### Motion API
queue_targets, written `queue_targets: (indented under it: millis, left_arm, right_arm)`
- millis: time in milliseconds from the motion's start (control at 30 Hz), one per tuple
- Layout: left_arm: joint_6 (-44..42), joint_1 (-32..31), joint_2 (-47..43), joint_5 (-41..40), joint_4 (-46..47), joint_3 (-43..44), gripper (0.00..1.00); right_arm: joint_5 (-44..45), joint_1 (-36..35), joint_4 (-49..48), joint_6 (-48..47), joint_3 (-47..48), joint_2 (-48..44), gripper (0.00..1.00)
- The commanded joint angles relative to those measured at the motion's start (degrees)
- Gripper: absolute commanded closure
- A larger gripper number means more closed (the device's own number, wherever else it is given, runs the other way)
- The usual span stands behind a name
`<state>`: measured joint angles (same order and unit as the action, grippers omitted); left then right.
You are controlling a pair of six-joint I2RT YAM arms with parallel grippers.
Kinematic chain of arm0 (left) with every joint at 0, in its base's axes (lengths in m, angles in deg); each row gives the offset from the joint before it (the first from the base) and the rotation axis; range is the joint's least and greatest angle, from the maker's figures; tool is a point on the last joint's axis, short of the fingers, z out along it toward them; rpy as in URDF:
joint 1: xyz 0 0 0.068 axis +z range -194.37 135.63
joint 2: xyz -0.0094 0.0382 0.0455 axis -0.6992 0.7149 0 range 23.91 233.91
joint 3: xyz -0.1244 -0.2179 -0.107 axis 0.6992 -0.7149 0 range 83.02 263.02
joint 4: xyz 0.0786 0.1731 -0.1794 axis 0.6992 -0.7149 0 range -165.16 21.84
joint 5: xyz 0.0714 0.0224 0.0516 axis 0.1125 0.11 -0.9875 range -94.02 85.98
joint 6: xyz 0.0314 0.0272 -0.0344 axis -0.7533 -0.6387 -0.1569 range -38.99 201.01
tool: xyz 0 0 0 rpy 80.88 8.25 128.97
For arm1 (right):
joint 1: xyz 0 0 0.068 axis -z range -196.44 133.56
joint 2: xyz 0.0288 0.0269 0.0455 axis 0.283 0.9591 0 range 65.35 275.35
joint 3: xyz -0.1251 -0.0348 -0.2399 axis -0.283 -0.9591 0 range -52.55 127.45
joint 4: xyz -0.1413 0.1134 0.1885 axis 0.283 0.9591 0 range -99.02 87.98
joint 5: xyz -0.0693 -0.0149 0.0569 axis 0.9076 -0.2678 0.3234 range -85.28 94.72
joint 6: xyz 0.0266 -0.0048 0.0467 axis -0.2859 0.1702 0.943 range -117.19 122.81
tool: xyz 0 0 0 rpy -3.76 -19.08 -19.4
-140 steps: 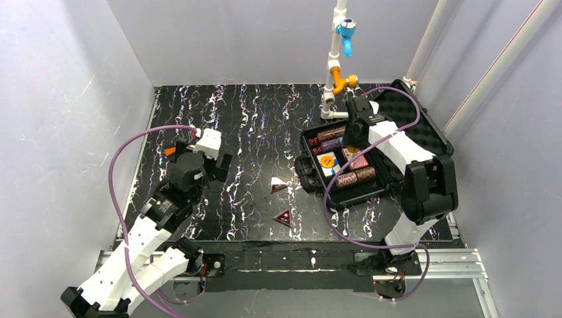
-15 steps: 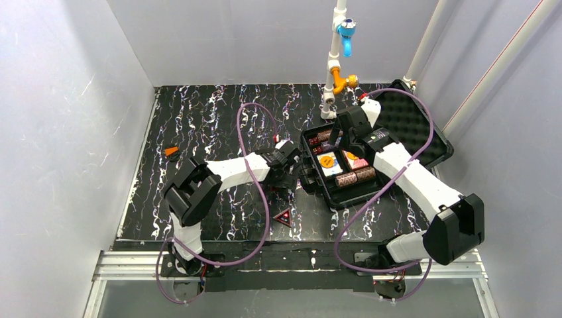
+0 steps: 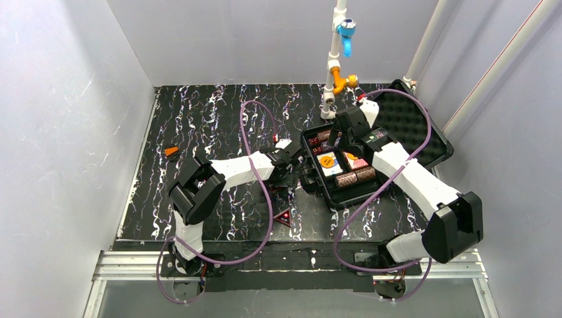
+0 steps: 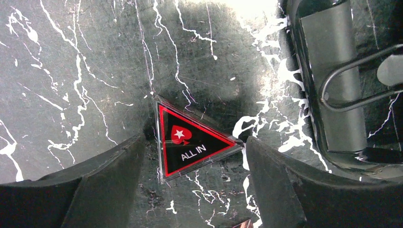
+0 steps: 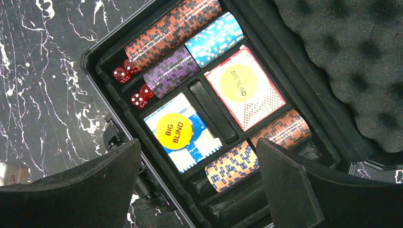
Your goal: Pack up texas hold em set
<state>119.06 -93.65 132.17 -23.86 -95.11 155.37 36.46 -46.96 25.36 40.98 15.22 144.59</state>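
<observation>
The black case lies open at the right, its foam lid tipped back. Its tray holds chip rolls, a blue deck and a red deck, each with a yellow-orange "BIG BLIND" disc on top. My right gripper is open and empty above the tray, and also shows from above. My left gripper is open, low over the table. Its fingers stand on either side of a black-and-red "ALL IN" triangular marker lying flat. A second marker lies nearer the front.
The case's front wall and wire handle are just right of my left gripper. A small orange piece lies at the table's left edge. A white post with blue and orange fittings stands behind the case. Red dice sit in the tray.
My left arm has swung from the table's far left to the marker beside the case, then edged slightly closer. My right gripper has shifted over the tray's back left.
</observation>
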Motion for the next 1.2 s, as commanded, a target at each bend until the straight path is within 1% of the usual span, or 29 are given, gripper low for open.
queue_targets:
  millis: [0,200,633,767,933,1167]
  left_arm:
    - [3.0,-0.7,1.6,-2.9,-3.4,0.7,0.26]
    - [3.9,-0.8,2.4,-2.6,-3.7,1.1,0.28]
    - [6.1,-0.9,3.5,-4.6,-6.1,2.1,0.34]
    - [6.5,-0.9,3.3,-5.4,-6.2,1.9,0.37]
    - [6.5,-0.9,3.8,-5.9,-6.4,2.2,0.45]
    - [4.7,-1.1,4.0,-5.0,-6.0,2.5,0.52]
  right_arm:
    - [0.5,-0.4,-2.0,-0.7,0.3,0.1,0.02]
    - [0.2,-0.4,-2.1,-0.7,0.1,0.0,0.02]
    - [-0.8,-0.4,-2.7,-1.2,-0.1,-0.1,0.02]
    - [-1.4,-0.4,-3.0,-1.2,-0.3,-0.1,0.02]
    - [-1.7,-0.4,-3.1,-1.4,-0.5,0.1,0.02]
    - [-2.0,-0.4,-3.6,-1.6,-0.7,0.0,0.02]
